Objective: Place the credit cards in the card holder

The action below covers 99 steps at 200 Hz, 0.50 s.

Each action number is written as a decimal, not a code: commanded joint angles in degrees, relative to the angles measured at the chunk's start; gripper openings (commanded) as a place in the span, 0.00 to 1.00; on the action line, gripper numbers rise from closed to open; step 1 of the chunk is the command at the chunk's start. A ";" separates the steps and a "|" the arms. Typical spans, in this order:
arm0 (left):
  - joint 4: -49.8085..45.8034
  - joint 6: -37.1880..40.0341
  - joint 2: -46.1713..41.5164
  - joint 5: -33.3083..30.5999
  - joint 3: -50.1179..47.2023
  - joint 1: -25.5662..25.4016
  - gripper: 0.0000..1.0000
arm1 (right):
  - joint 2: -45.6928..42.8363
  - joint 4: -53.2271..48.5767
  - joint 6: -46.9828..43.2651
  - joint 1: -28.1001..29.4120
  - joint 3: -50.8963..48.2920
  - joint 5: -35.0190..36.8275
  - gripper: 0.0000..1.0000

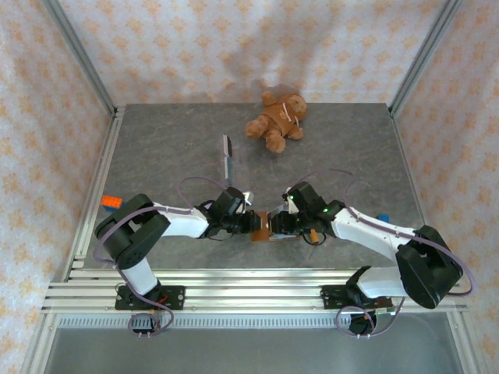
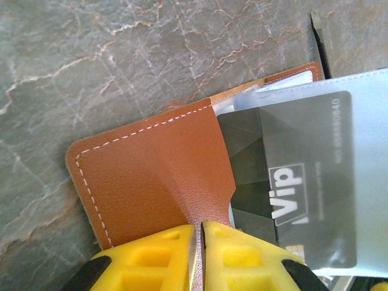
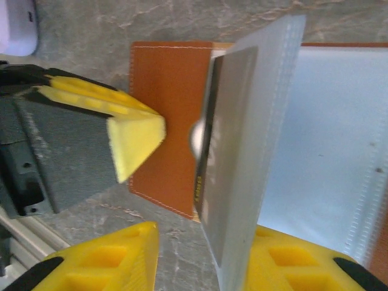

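Brown leather wallet (image 2: 145, 176) lies open on the grey marbled table (image 1: 156, 148), at the near edge between the two arms. The left gripper (image 2: 199, 233) presses down on its flap, yellow fingers almost touching. A dark "Vip" card (image 2: 285, 182) shows through the wallet's clear sleeve. The right gripper (image 3: 203, 242) straddles the raised sleeve and card, fingers apart, with a gap on one side. More cards (image 1: 228, 156) lie farther back, near a bear (image 1: 277, 121).

Soft, even light; right wrist view blurred.
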 commanded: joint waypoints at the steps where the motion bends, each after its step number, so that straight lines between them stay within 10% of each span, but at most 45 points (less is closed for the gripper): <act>1: -2.96 -0.76 3.26 -0.50 -1.76 0.69 0.16 | 2.12 4.45 -0.24 -0.16 0.96 -3.59 0.37; 99: 1.46 -3.46 2.17 1.45 -4.54 3.01 0.16 | 6.20 8.90 0.58 -0.16 0.34 -6.17 0.42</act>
